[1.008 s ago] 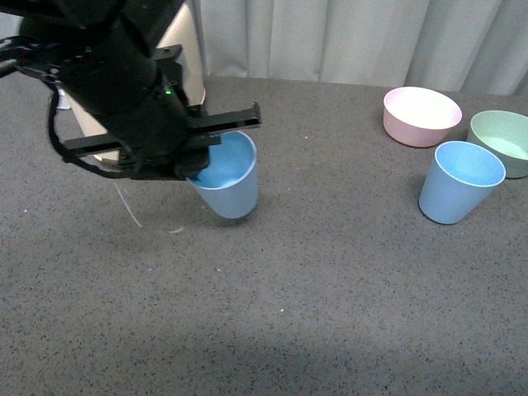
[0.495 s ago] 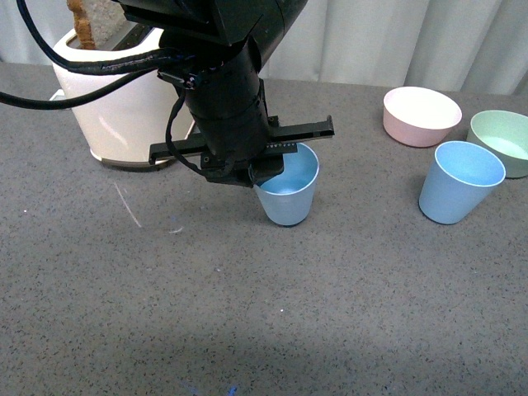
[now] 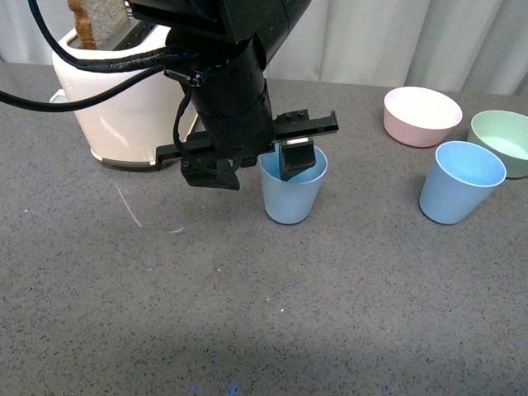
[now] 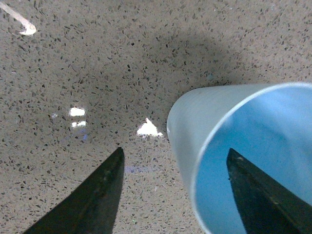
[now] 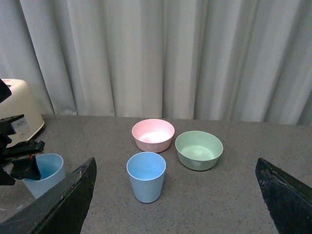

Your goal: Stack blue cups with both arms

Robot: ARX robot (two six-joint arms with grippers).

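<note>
One blue cup [image 3: 290, 198] stands straight up near the middle of the bench [image 3: 330, 313]. Its wide mouth faces up and its narrow bottom is down. The left pincer [image 3: 253, 173] hangs over it, spread wide. One finger [image 3: 295, 161] dips inside the cup and the other finger [image 3: 210, 173] is outside, with the cup's wall between them. It is not squeezing the cup.

The left wrist view shows bare bench between the outside finger and the cup wall. I cannot tell if the inside finger touches the cup. That view also cuts off part of the cup.

The other blue cup [image 3: 460, 183] stands up the same way near the right edge of the bench. It is close to a pink bowl [image 3: 421, 115] and a green bowl [image 3: 502, 140].

The big black arm hides part of the toaster [image 3: 115, 115] at the back left.

Only the right wrist view shows the right pincer [image 5: 174, 159]. It is spread wide with nothing in it, and both cups show beyond it.
</note>
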